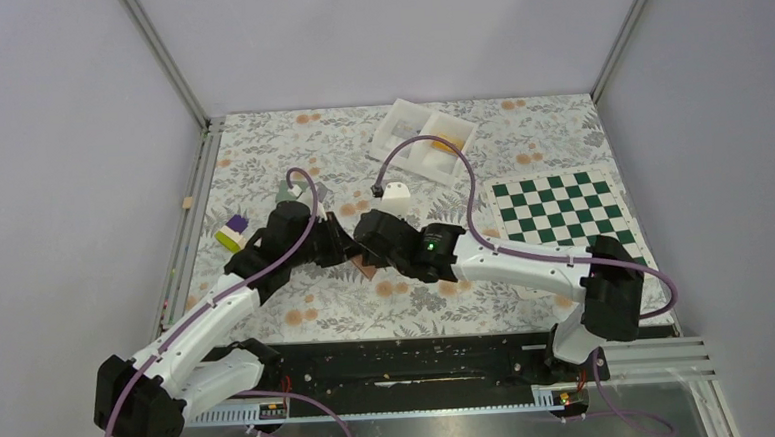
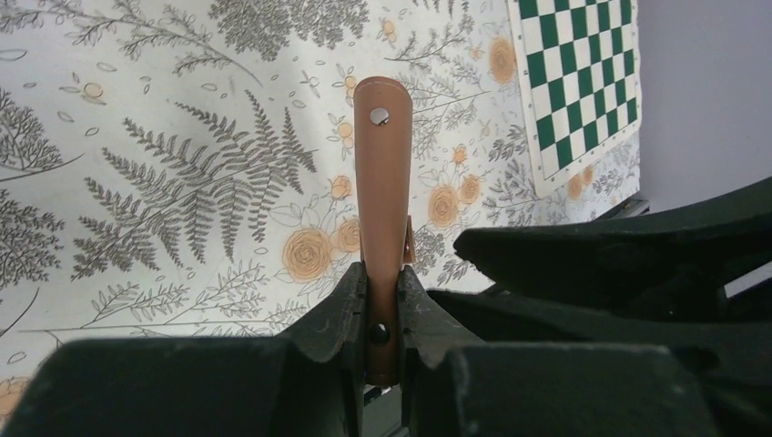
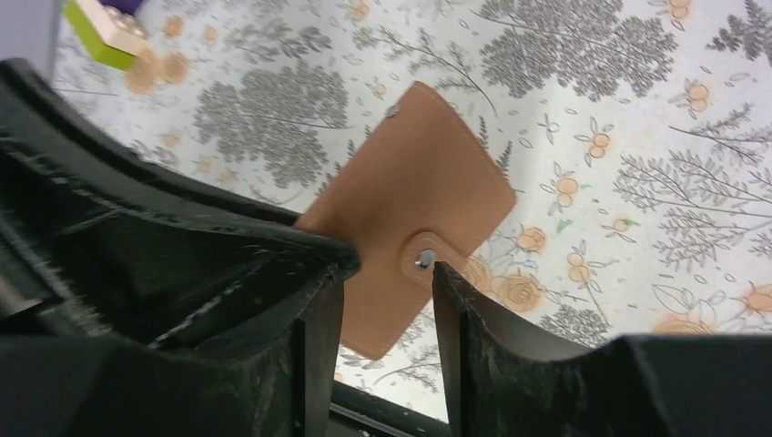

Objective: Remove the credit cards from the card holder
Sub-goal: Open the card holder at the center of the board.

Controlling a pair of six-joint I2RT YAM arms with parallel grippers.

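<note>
Light is flat, bright and diffuse, from overhead. Top view is sharp, with faint soft shadows under the arms on the table [image 1: 520, 141]. Left wrist: card holder [image 2: 382, 182] crisp, glint on its snap; left gripper [image 2: 382, 273] at 6 o'clock near-black and soft. Right wrist: right gripper [image 3: 387, 269] at 7 o'clock dark and blurred; table slightly soft at 12.

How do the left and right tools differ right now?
The left tool is shut; the right tool stands open. The left clamps the edge of the card holder; the right grips nothing, its fingers either side of the snap tab. Both are black and meet at the holder.
</note>
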